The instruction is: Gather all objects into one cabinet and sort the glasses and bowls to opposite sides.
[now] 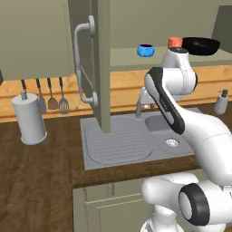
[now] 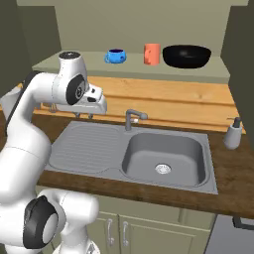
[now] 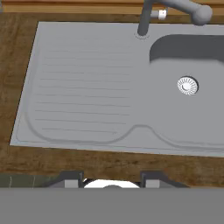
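On the cabinet shelf [image 2: 74,62]: one bowl, two cups; end effector [image 3: 112,180] spread, empty.

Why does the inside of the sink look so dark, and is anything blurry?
Hand view: the sink basin holds a dark shadow under its back wall, beside the bright drain. Right base view: the basin is evenly grey; the black bowl shows soft highlights. All views look slightly soft.

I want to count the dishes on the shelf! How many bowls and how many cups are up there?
Bowls: 1, the wide shallow black bowl.
Cups: 2, the small bright blue round cup and the small matte orange-red cup.
Total: 3
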Available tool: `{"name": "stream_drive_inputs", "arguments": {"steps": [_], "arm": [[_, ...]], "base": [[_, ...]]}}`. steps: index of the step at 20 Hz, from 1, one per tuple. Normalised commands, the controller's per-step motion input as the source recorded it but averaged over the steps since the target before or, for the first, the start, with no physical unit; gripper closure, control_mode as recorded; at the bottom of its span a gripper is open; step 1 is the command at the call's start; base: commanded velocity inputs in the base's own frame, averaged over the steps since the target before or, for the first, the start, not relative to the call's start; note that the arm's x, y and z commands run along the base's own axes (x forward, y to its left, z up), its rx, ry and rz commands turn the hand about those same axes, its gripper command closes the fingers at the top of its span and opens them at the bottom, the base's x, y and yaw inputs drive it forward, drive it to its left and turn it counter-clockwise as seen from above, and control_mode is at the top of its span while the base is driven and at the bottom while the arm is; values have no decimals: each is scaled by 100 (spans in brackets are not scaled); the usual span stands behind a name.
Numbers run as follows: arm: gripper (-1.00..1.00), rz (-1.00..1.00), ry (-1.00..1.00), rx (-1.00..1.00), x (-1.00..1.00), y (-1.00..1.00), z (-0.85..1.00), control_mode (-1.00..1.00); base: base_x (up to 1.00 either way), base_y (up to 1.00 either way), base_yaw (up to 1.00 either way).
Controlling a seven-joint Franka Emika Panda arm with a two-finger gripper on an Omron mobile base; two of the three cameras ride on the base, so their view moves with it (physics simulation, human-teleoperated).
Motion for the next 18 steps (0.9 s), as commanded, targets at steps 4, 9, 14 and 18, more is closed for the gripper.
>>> {"name": "stream_drive_inputs", "arguments": {"steps": [4,9,14,18], "arm": [[-100,0,0,0,-7,0,-2,100],[-100,0,0,0,0,0,0,100],[-100,0,0,0,0,0,0,100],[-100,0,0,0,0,0,0,100]], "base": [[-10,0,0],[-84,-17,0],[-95,-38,0],[-72,-36,0]]}}
